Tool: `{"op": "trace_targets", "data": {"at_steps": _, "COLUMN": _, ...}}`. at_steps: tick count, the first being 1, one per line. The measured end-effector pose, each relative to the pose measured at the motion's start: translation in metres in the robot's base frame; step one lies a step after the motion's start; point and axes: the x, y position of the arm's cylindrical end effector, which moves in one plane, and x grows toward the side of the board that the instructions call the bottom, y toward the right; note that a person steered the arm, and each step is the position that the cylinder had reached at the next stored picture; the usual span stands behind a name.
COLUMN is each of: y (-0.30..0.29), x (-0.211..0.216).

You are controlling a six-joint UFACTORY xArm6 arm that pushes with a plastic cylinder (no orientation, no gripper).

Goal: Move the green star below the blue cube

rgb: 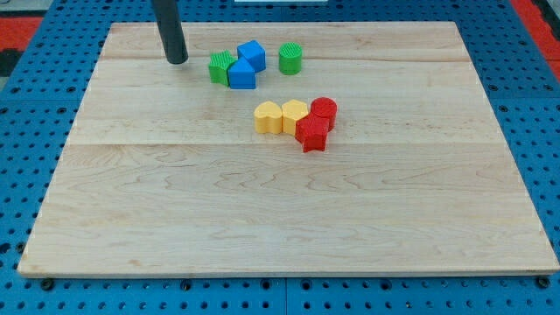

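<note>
The pale wooden board [289, 210] looks smooth and matt; the green star [221, 66] shows ridged plastic.

Board [289, 210]: pale wood, faint grain. Surround [26, 131]: blue pegboard, dotted holes; red patches at top corners. Rod dark, my tip [177, 61] near-black. Green star [220, 66], green cylinder [290, 58]. Two blue blocks [247, 65]. Two yellow blocks [281, 116]. Red cylinder [324, 110], red star [312, 134].

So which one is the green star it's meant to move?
Look at the wooden board's far edge at the view's top, where a dark rod's tip rests. Just right of it sits a cluster of green and blue blocks. The green star block is its leftmost piece, ridged, touching a blue block; the other green block is round and stands apart.
</note>
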Motion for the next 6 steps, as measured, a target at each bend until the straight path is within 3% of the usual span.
{"op": "trace_targets", "data": {"at_steps": 3, "y": 0.096, "x": 0.033}}
{"op": "trace_targets", "data": {"at_steps": 4, "y": 0.075, "x": 0.083}}
{"op": "trace_targets", "data": {"at_steps": 5, "y": 0.150, "x": 0.103}}
{"op": "trace_targets", "data": {"at_steps": 6, "y": 0.204, "x": 0.084}}
